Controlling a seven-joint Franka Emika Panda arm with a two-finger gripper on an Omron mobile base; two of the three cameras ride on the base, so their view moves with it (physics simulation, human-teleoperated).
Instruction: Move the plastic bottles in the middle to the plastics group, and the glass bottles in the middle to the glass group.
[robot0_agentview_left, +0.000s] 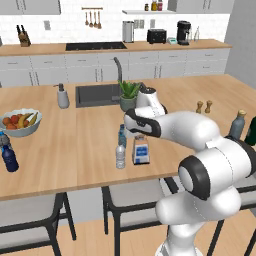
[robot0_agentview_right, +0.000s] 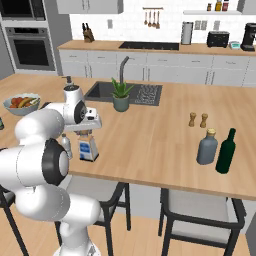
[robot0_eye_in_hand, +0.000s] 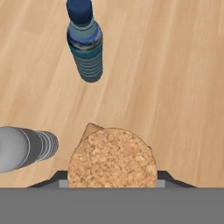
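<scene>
Cork stopper (robot0_eye_in_hand: 112, 158) — between the jaws | glass bottle (robot0_agentview_left: 141, 149) directly below

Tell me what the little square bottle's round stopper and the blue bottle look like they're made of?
The stopper looks like cork: tan, speckled and matte. The square bottle under it seems to be clear glass with a blue-and-white label, though the rendering leaves that open. The blue bottle looks like see-through plastic, with ribbed rings around its body and a dark cap.

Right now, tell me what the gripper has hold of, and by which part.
The gripper sits at the cork stopper of the square glass bottle; whether it grips yet cannot be told.
</scene>
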